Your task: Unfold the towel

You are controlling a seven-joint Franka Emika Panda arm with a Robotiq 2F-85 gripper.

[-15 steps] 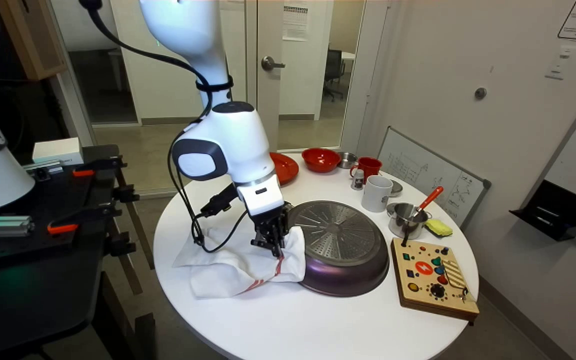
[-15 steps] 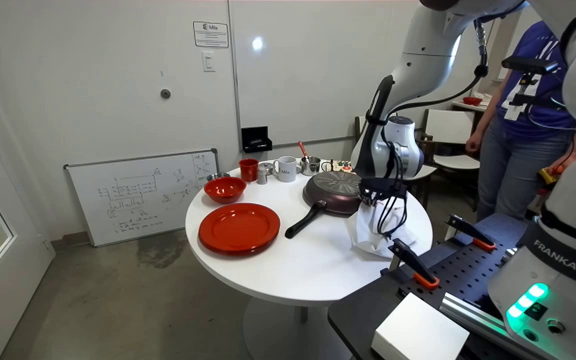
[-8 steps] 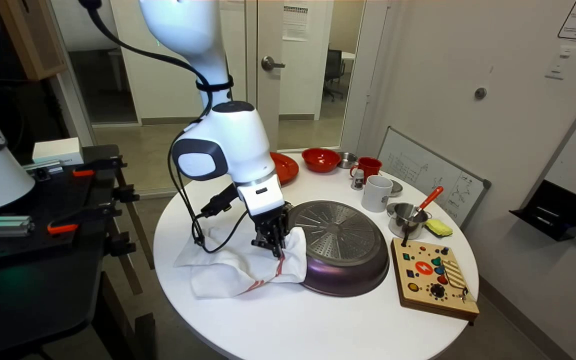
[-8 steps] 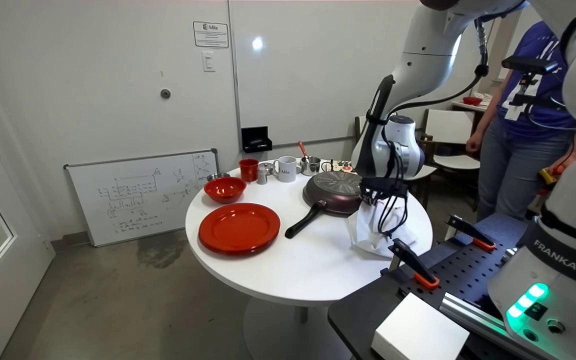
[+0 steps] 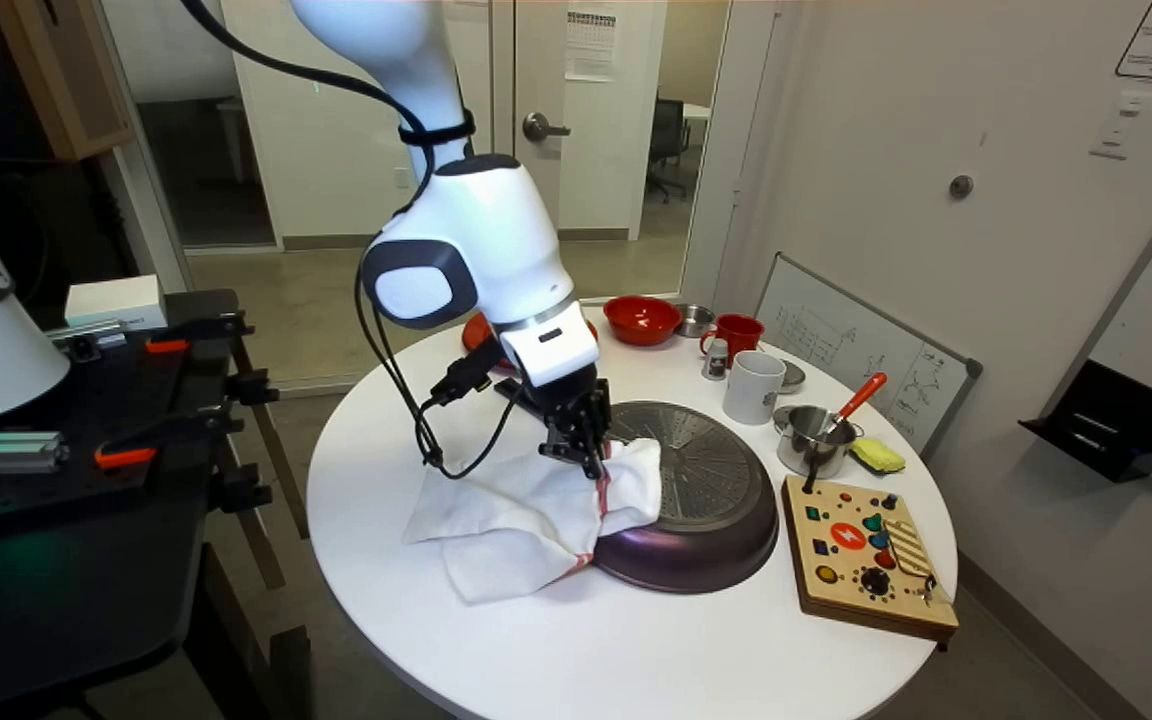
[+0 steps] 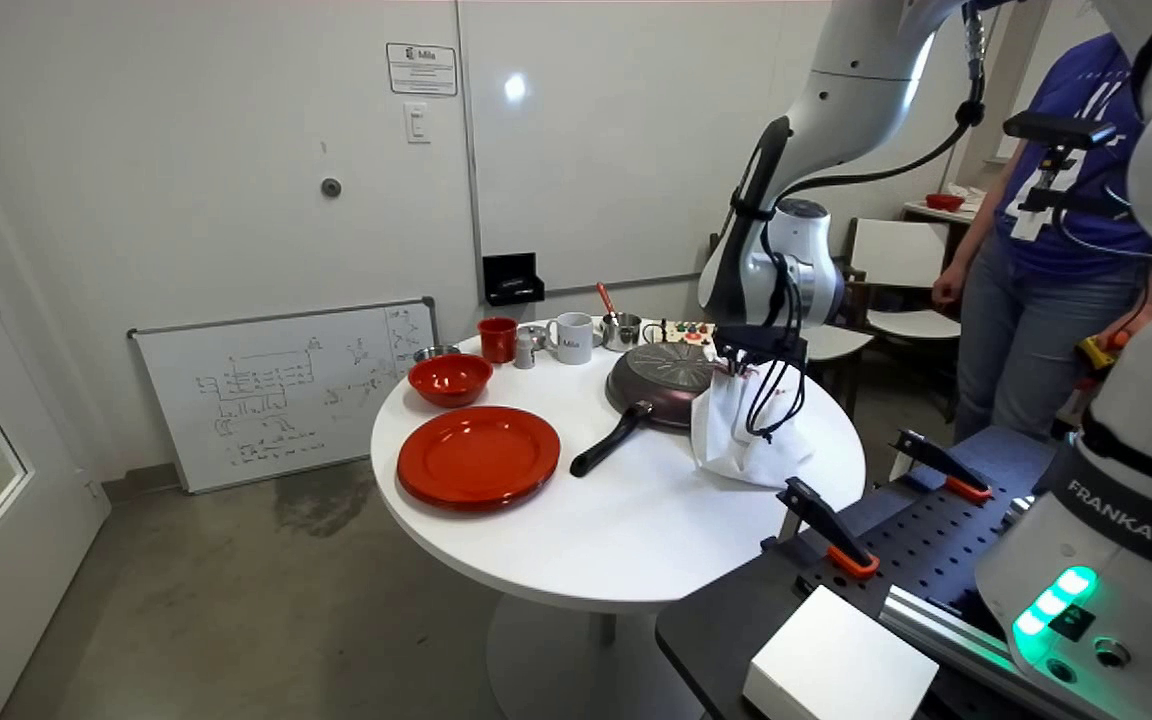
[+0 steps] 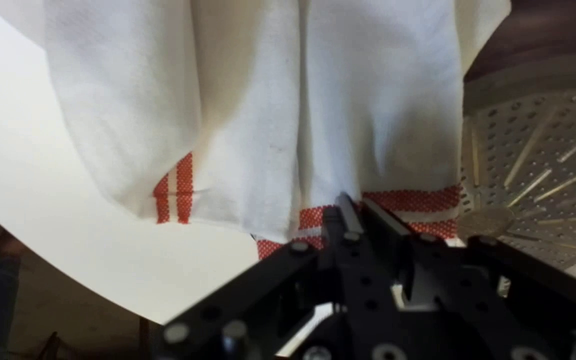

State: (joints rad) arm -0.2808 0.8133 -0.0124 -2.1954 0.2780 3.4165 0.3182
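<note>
The end effector [image 7: 355, 202] has gone up and over toward the frying pan [image 5: 701, 485] since half a second ago, and the dish towel [image 5: 516, 525] has come along with it. The loose part has slid a little way across the round white tabletop [image 5: 656, 650], and one flap now sticks out farther in front of the frying pan. The frying pan itself hasn't budged; it sits upside down, just beside the cloth.

The end effector is pinched tight on the dish towel, right at an edge with red stripes. That edge is up in the air, and the cloth hangs down from it in long, soft folds. The rest lies rumpled on the tabletop. I can't tell if the flap touches the frying pan.

In the wrist view, another bit of red stripe shows by a bent corner, so I think some of the cloth is doubled over. To me the job is only partly done. An edge is caught and lifted. What's left, I'd guess, is to pull the folds out, lay the dish towel flat and let go.
</note>
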